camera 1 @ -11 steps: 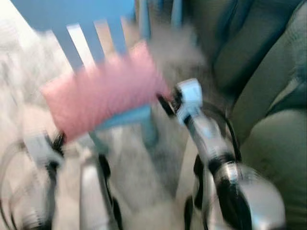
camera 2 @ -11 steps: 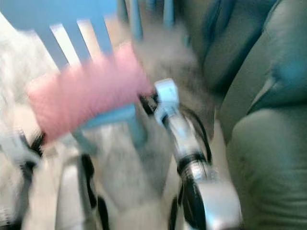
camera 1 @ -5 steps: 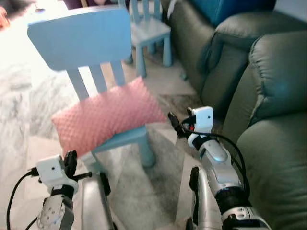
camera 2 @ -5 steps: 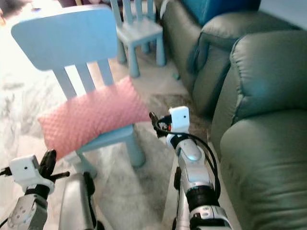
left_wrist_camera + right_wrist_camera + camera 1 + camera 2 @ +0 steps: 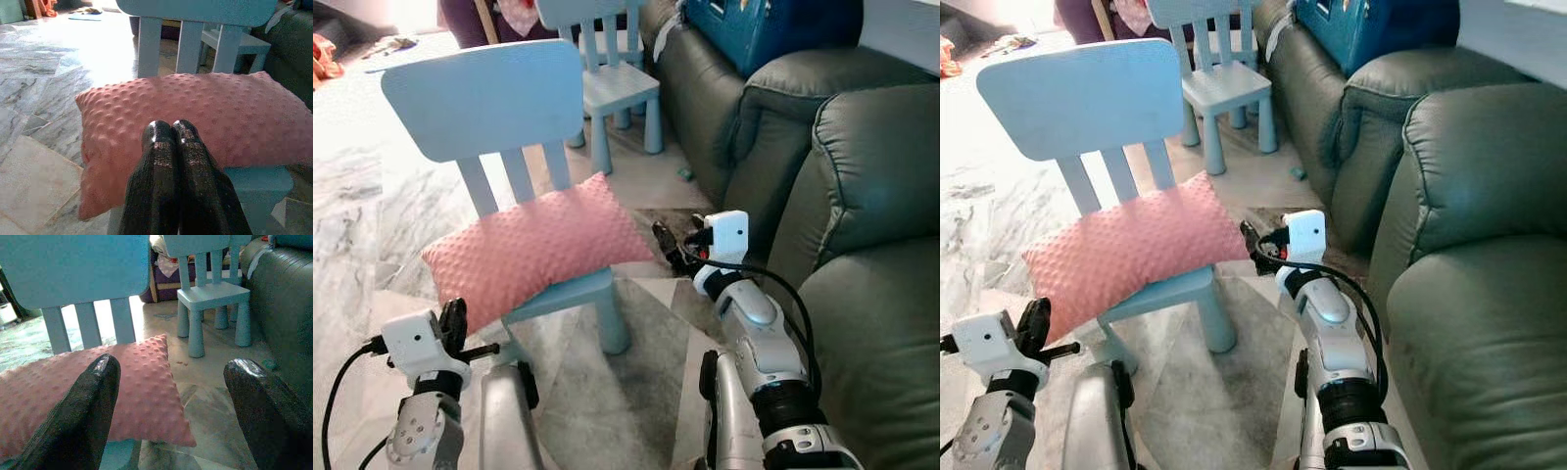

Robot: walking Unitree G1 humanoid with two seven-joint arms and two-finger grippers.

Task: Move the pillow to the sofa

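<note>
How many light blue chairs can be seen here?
3: the near chair holds the pink pillow before the robot; the far chair stands behind it beside the green sofa, with another behind that. Others may be hidden.

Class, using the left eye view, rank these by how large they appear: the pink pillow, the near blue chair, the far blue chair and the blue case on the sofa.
1. Near blue chair
2. Pink pillow
3. Blue case, cut off by the frame
4. Far blue chair, partly hidden

The last two look close; distance from the camera shrinks both.
</note>
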